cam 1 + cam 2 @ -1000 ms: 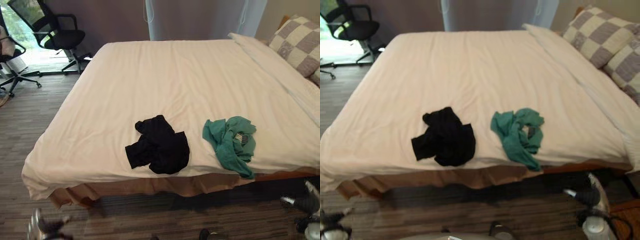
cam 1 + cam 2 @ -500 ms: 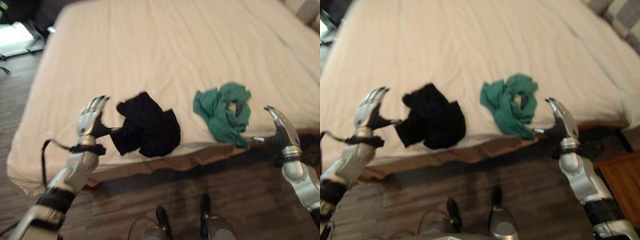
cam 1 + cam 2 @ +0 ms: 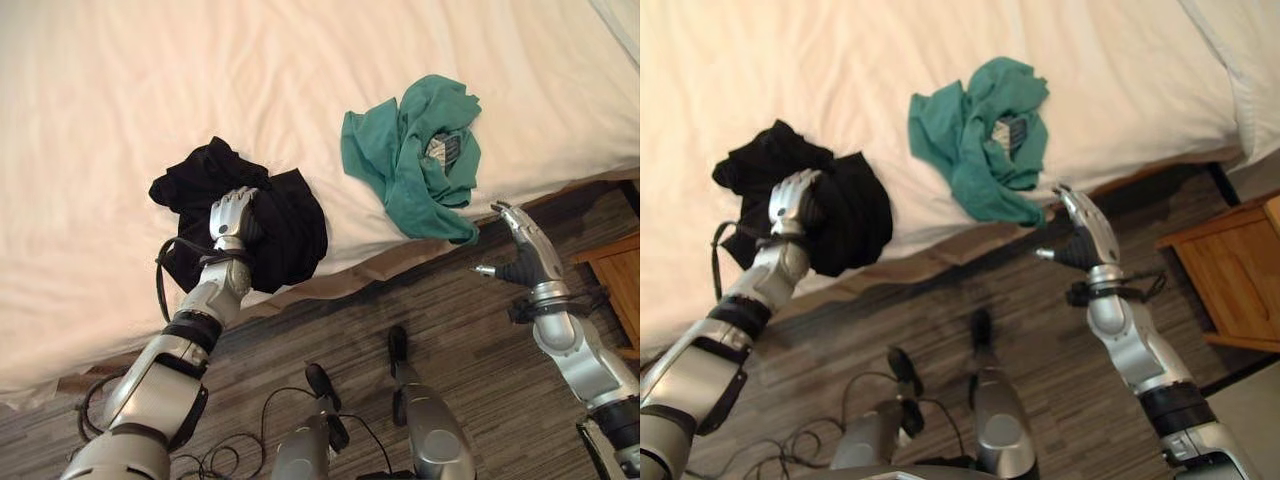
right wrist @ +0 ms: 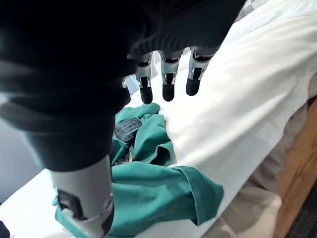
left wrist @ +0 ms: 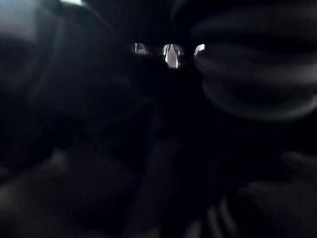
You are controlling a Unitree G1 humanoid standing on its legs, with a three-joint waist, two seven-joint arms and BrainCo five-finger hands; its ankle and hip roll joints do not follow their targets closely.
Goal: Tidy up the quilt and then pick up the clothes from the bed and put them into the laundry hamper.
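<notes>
Black garment (image 3: 270, 215): crumpled heap near the bed's (image 3: 120, 90) front edge on the white quilt (image 3: 300, 60). Left robot hand (image 3: 232, 212), short of it half a second ago, now rests on it; fingers look curled; how far, and whether they are closing, cannot be told. Green garment (image 3: 412, 150): bunched, at the edge; no legible writing. Right robot hand (image 3: 520, 245): fingers straight, beside it, over the floor (image 3: 480, 370).
</notes>
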